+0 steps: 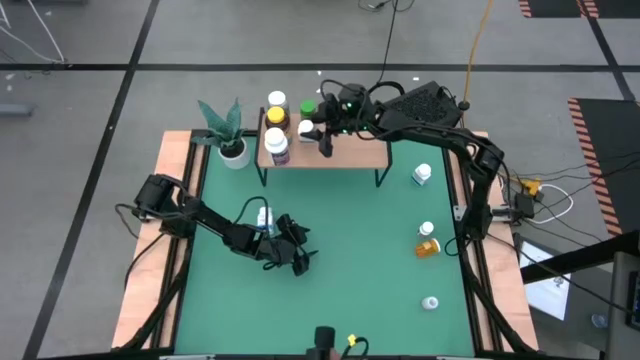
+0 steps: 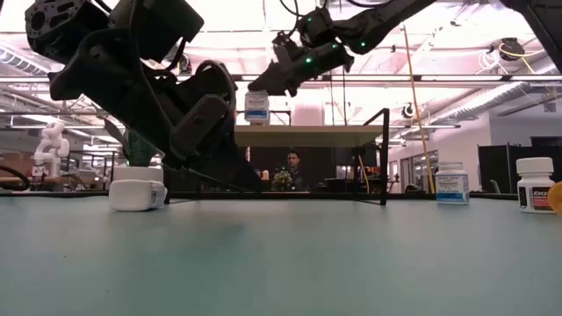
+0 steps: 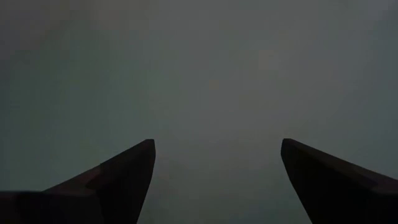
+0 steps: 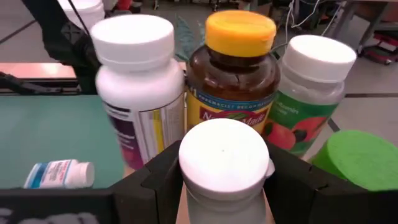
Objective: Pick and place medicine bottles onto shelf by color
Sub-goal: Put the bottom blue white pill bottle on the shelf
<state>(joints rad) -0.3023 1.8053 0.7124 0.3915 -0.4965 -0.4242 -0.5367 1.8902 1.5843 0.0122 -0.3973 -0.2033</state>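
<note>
While right pincer [image 4: 225, 180] pinches white-capped bottle [image 4: 224, 165], amber bottle [image 4: 235, 93] reads "Nature Made", left pincer [image 3: 214, 180] spread.

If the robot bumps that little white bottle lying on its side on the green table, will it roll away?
Probably not. The little white bottle lies on its side, and its squarish body would likely not roll on the smooth green table. It looks small and plastic, so likely light and easy to nudge. The left gripper is close, jaws open.
</note>
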